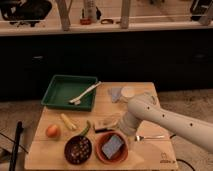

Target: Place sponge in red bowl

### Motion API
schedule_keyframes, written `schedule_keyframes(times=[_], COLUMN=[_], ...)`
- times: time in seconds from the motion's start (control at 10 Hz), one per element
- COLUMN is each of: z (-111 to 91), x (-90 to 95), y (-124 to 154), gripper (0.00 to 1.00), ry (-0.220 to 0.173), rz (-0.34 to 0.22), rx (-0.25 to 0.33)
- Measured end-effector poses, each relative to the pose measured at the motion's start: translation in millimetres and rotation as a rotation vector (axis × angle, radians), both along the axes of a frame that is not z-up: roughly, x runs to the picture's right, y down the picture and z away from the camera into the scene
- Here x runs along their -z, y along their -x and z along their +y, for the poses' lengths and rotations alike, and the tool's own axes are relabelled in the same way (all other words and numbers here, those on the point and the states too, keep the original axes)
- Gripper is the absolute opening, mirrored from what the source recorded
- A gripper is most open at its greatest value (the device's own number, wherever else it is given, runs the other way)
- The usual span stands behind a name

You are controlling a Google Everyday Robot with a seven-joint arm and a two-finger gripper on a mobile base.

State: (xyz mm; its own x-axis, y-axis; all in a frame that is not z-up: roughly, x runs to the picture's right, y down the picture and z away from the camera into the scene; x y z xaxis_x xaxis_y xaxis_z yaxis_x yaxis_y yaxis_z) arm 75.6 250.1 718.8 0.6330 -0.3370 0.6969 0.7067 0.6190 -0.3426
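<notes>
The blue-grey sponge [113, 146] lies inside the red bowl [99, 153] at the front middle of the wooden table. My gripper [124, 128] is at the end of the white arm that comes in from the right. It hangs just above and behind the bowl's right rim, apart from the sponge and partly hidden by the arm's wrist.
A dark bowl [77, 149] stands left of the red bowl. A tan packet [106, 123], a green pepper [85, 129], a yellow fruit [68, 121] and an orange [52, 131] lie behind. A fork [148, 137] lies right. A green tray [62, 92] holds a white brush [86, 92].
</notes>
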Motion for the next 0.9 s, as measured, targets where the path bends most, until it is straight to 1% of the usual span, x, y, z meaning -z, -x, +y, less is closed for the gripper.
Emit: schedule_keyframes(times=[0.4,0.6,0.8,0.9], z=[-2.2,-3.8,-6.1,-9.2], x=[1.4,1.7,2.7,4.4], y=[-1.0,-1.5,0.3,0.3], gripper=[0.8,0.8,0.8,0.8], ry=[-0.002,-0.011,-0.018,-0.029], rz=[-0.009,-0.007,-0.01,-0.013], rx=[-0.01,-0.016,-0.011,-0.005])
